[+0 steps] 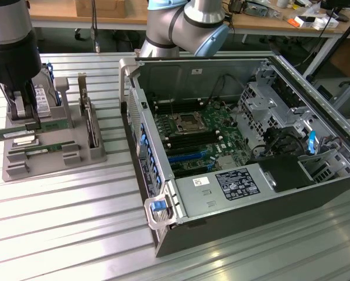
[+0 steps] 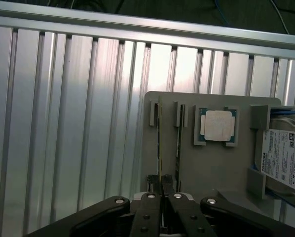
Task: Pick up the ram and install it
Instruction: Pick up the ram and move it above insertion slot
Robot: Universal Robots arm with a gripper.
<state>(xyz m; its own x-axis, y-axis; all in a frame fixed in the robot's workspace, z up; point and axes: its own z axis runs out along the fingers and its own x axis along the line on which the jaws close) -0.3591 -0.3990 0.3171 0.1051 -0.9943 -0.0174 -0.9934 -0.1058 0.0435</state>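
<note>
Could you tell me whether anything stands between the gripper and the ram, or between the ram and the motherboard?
Nothing separates them: the gripper is shut on the ram. Toward the motherboard slots, the case wall rises between, though the top is open.

One ram stick (image 2: 159, 138) and a second ram stick (image 2: 177, 143) are counted, two in all, with one grey holder (image 2: 216, 168). One square CPU chip (image 2: 217, 126) and one labelled hard drive (image 2: 285, 158) are recorded. One open computer case (image 1: 251, 225) is noted in the exterior view.
</note>
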